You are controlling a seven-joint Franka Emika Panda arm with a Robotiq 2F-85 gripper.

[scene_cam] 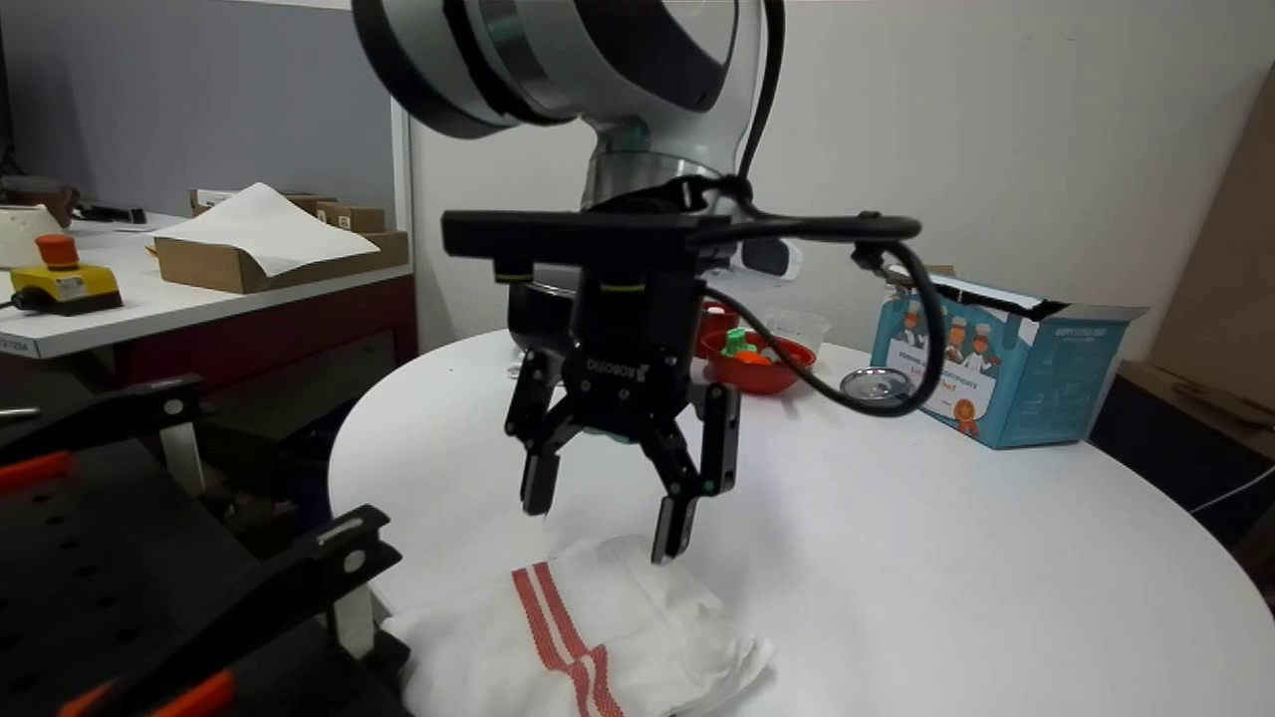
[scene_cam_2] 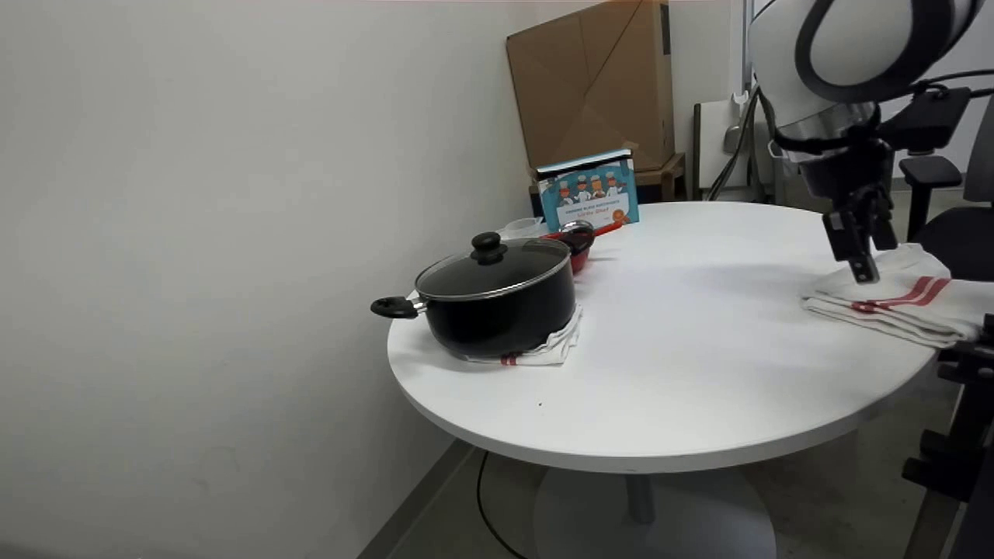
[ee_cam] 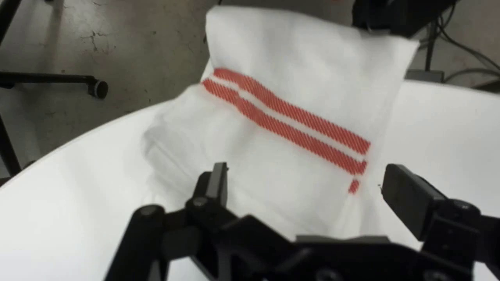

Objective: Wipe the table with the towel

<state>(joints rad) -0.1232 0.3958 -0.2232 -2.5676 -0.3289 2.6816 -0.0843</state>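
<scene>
Claw (scene_cam: pixel 604 525) spread over towel (scene_cam_2: pixel 905 303), pinching nothing, presumably to straddle a fold for wiping; in an exterior view towel lies at 3 o'clock on table (scene_cam_2: pixel 668 380), pot (scene_cam_2: pixel 501 310) at 9 o'clock on a cloth (scene_cam_2: pixel 555 349), probably for padding.

Lighting bright and diffuse; direction cannot be determined. The tabletop (scene_cam: pixel 946 558) renders pale in both exterior views; in an exterior view a soft-edged shadow lies near the claw (scene_cam_2: pixel 876 261). The pot lid (scene_cam_2: pixel 505 268) carries a thin highlight along its rim. Small print on the blue box (scene_cam: pixel 1006 368) is soft. Wrist view: near parts of the claw are blurred; the towel (ee_cam: pixel 281 121) is slightly soft, its white lower edges merging into the tabletop; the floor (ee_cam: pixel 148 50) is dimmer.
</scene>
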